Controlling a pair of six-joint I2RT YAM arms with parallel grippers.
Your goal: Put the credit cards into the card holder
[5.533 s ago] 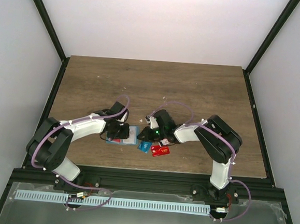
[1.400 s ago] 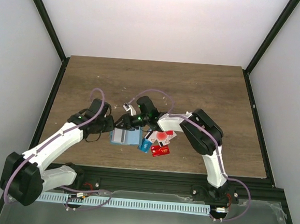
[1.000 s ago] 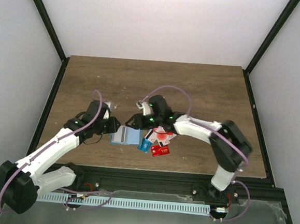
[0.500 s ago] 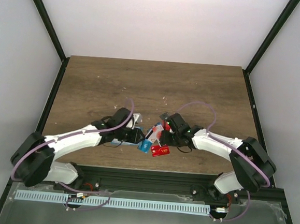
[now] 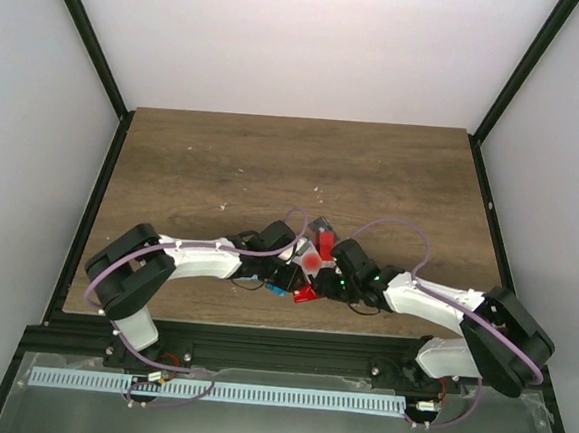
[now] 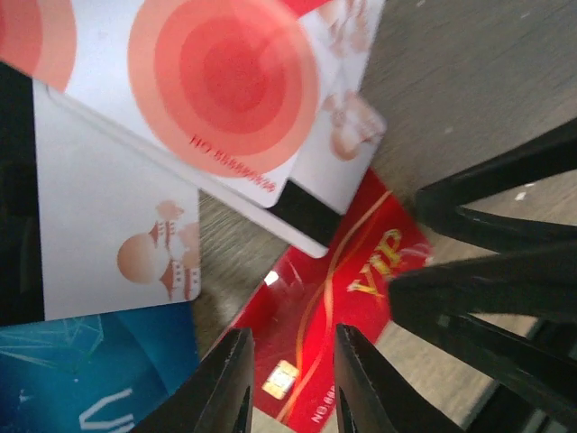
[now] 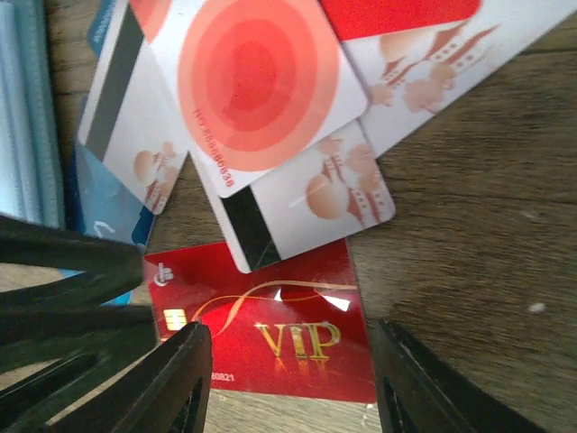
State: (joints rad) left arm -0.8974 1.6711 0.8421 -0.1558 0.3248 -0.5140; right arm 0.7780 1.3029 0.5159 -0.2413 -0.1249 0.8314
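Top external view: both arms meet low over the credit cards (image 5: 309,278), close to the near edge of the table (image 5: 392,185), about midway along it.
Card holder: only the right wrist view clearly catches what seems to be the card holder (image 7: 22,117), a pale ribbed strip at the picture's left edge, just beside the cards.
Left gripper: the left gripper (image 6: 290,347) is narrowly parted and grips nothing; it hangs over the red VIP card (image 6: 347,289).
Cards: the white card with red circle (image 7: 257,86) overlaps other white cards; a blue card (image 6: 90,379) lies leftward.
Right gripper: the right gripper (image 7: 290,338) has its jaws wide and empty, above the same red card.
Progress: every visible card lies loose on the wood, so no insertion shows; I judge the whole job is left.
View difference: the wrist views read print and overlaps, while the top view alone shows the whole arms.
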